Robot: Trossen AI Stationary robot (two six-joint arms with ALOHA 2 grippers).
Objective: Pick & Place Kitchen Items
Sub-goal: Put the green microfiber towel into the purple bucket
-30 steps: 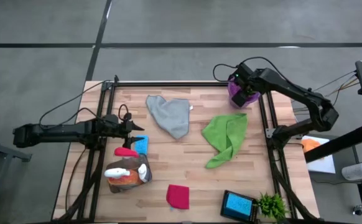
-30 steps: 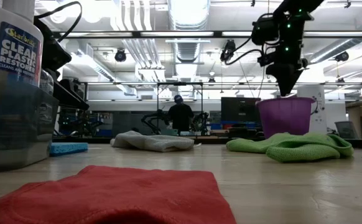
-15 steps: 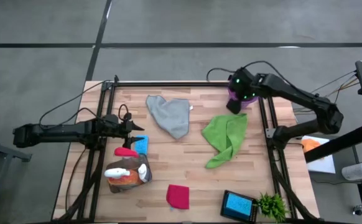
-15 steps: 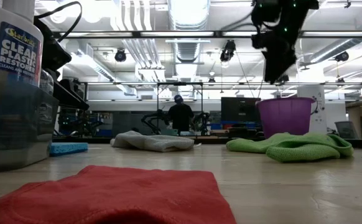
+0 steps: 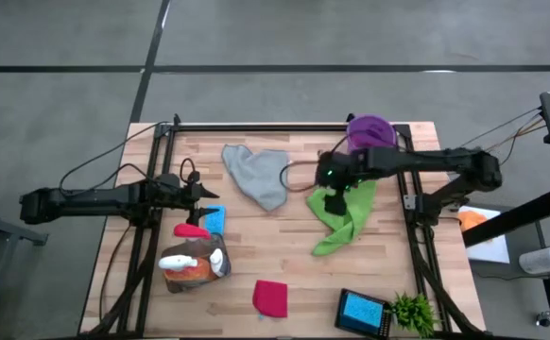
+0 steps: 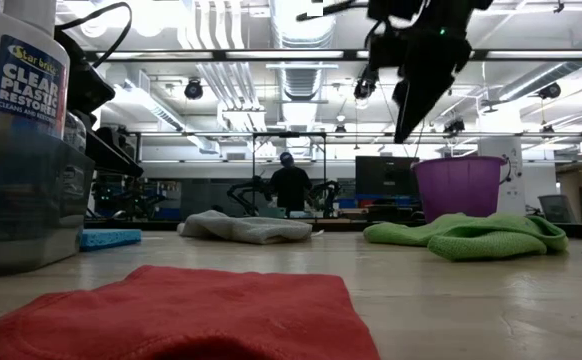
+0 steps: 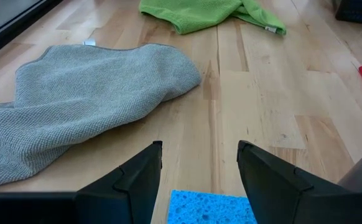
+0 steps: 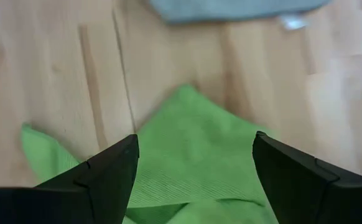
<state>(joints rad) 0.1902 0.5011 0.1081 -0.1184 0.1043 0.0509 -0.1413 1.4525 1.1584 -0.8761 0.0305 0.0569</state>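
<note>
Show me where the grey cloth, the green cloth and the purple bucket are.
grey cloth (image 5: pixel 261 176), high view, middle of the fabric
green cloth (image 5: pixel 346 219), high view, fold below the arm
purple bucket (image 6: pixel 458 187), low view, front wall

bare table (image 5: pixel 256 241) separates grey cloth (image 5: pixel 259 175) and green cloth (image 5: pixel 343 212).

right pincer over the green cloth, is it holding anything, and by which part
Nothing is held. The right pincer hangs open above the crumpled green microfibre cloth, its fingers apart with only cloth showing below them.
</note>
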